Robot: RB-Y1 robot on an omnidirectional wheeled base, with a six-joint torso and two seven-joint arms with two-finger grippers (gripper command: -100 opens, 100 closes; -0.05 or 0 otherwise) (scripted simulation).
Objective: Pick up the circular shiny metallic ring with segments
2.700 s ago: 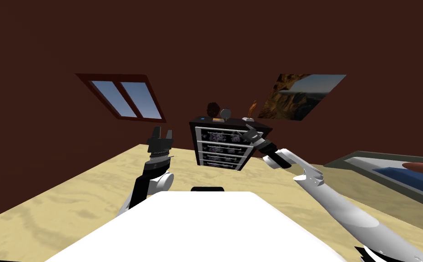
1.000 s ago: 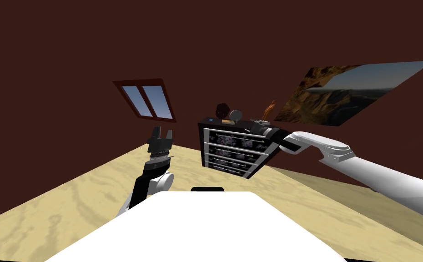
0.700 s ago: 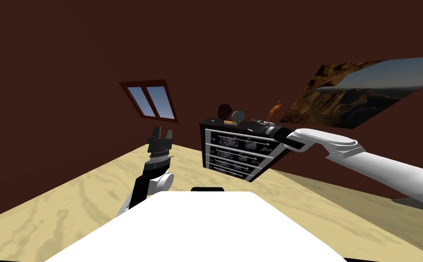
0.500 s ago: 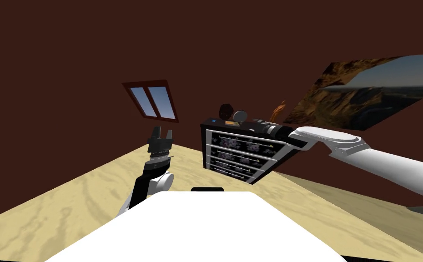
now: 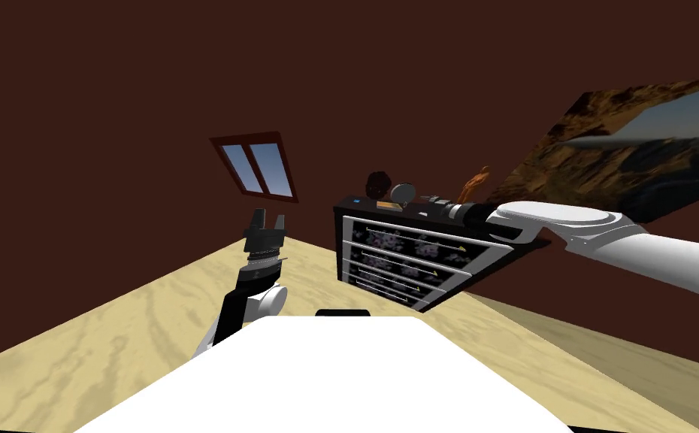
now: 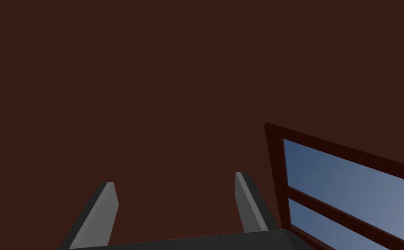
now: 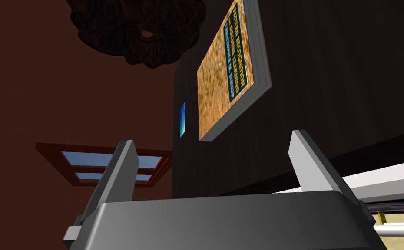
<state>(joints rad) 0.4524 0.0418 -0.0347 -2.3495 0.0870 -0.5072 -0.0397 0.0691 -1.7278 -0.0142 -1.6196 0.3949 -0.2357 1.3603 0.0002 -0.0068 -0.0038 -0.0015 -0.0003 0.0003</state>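
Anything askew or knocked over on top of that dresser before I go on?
Nothing stands out. The dresser slants only with the head camera. On its top the book lies flat, and the round grey ring, the dark lumpy ornament and the orange figurine all stand. The right gripper is open, near the book.

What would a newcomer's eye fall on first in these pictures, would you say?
The dark drawer chest before the brown wall, with my open right tool over its top. An orange-brown book lies just ahead of the tool, and the round grey ring stands near it.
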